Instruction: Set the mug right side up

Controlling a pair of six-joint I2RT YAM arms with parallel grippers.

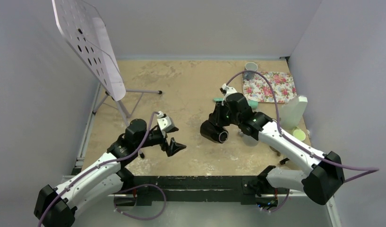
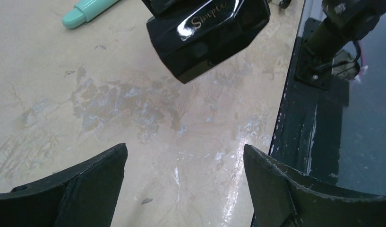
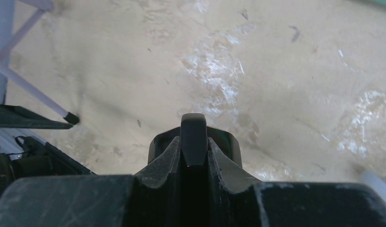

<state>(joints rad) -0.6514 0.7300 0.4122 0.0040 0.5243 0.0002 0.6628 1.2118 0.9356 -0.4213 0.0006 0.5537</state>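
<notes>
**Arms: 2.**
- Right arm: reaches from the near right corner inward to mid-counter, elbow bent, wrist angled down. The right gripper (image 3: 194,147) sits over the mug (image 1: 212,132). Its jaws are clamped together on the mug's handle (image 3: 194,137), which stands up between them in the right wrist view.
- Left arm: extends from the near left corner, forearm angled toward the centre. The left gripper (image 1: 175,147) points toward the mug but is apart from it. Its jaws stand wide apart with nothing between them; the left wrist view shows only bare counter (image 1: 181,90) in the gap.

**Mug: 1.** Black and glossy with faceted sides, and the word "Simple" in gold script. It is at mid-counter, just left of the right wrist, tipped on its side with the base toward the near edge. It is held up off the counter.

**Other items**
- Perforated board (image 1: 89,45): 1, white, tilted on a thin-legged stand at the far left.
- Floral mat (image 1: 269,87): 1, at the far right.
- Small grey cup (image 1: 251,67): 1, upright at the mat's far edge.
- White container (image 1: 294,111): 1, against the right wall.
- Pale green disc (image 1: 299,135): 1, just in front of the container.
- Mint-green pen (image 2: 87,9): 1, lying flat beyond the mug.
</notes>
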